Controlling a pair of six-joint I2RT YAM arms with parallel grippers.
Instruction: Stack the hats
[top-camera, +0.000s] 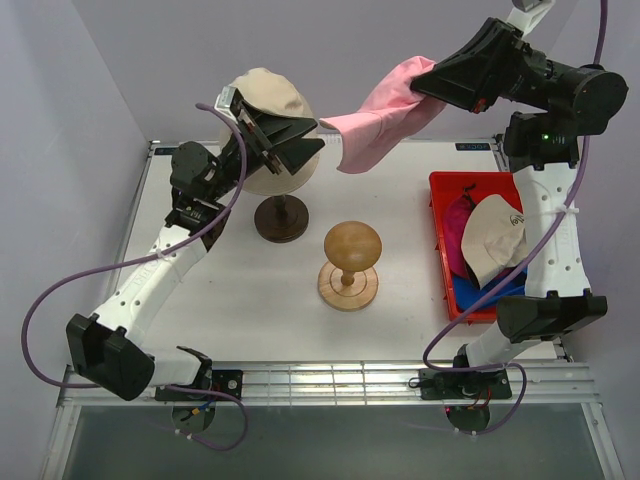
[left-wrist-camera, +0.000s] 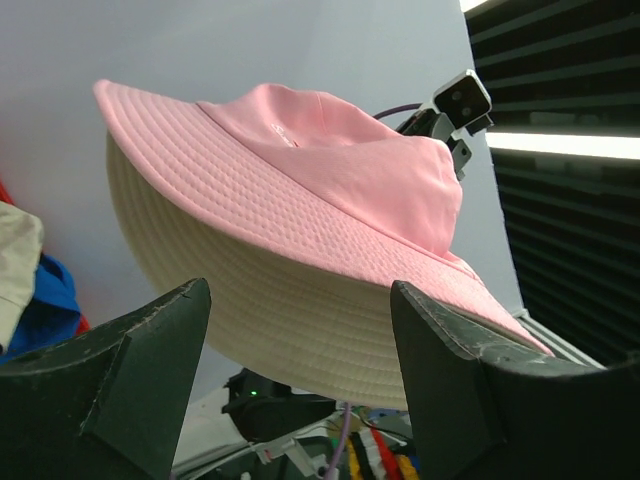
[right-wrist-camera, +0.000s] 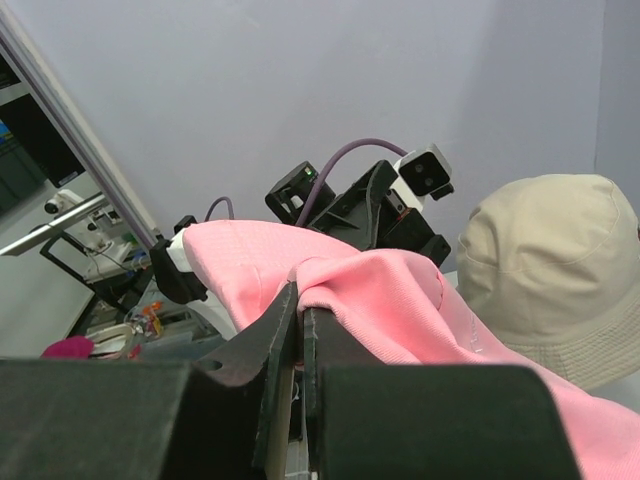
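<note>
On the overhead camera the left claw sits furthest left, raised well off the bench. It crosses in front of the beige bucket hat, which is perched high above a dark pedestal. I cannot tell from there whether claw and hat touch. The left wrist camera settles the claw's state: both fingers are spread wide with nothing gripped between them (from overhead they read only as a dark wedge). That same view looks across at the pink bucket hat, with its brim tilted toward me. A cream surface shows under the brim, and I cannot say whether it is lining or the other hat.

At mid-bench a light wooden stand with a rounded top stands near the pedestal but apart from it.

Further right, the pink bucket hat hangs in the air between the beige hat and the right claw. The right wrist camera shows what the overhead hides. That claw is pinched shut on a fold of the pink fabric, with the beige crown beyond it to the right.

At the far right, the red tray holds a cream cap lying over the magenta cap and the blue cap. Only the overhead shows the tray whole.
</note>
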